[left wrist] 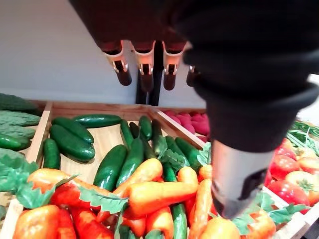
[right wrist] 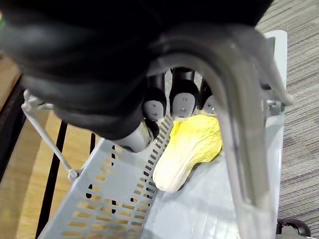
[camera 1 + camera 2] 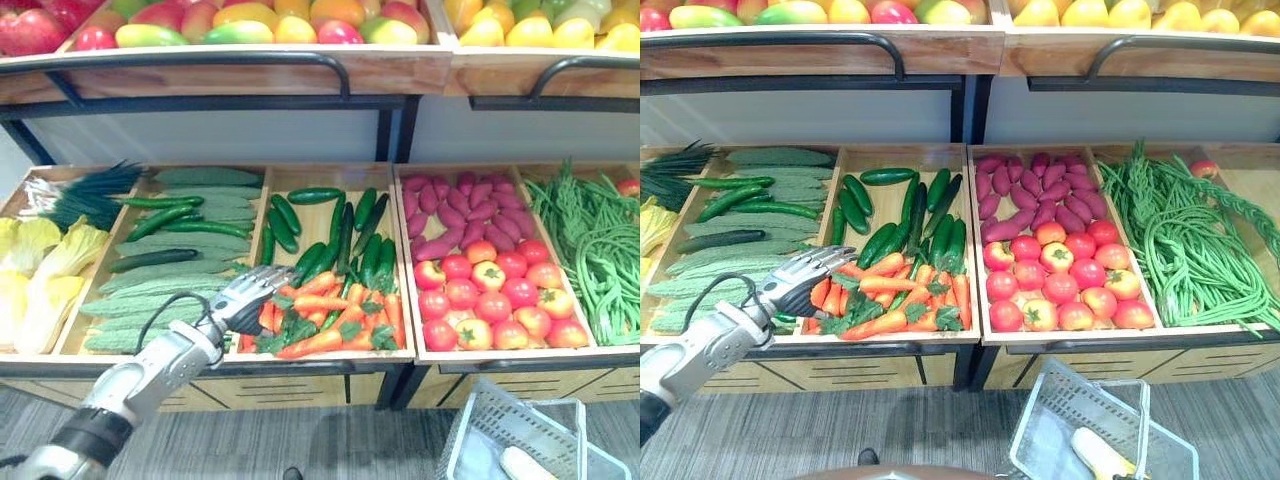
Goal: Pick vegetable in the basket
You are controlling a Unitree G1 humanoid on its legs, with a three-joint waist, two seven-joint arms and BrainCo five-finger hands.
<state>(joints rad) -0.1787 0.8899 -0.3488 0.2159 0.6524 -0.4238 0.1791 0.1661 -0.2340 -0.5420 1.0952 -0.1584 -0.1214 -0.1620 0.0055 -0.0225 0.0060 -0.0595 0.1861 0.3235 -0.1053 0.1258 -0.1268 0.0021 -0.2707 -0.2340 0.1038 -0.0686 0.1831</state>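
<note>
While the orange leafy-topped carrots lie heaped at the front of the wooden crate, with dark green cucumbers just behind them, the left hand hovers at the heap's left edge, its fingers straight and holding nothing. The step in hand looks like the reach. Next, the hand probably needs to sink and close round a single carrot. The right hand is curled round the handle of the grey perforated plastic basket, in which a pale yellow cabbage lies.
</note>
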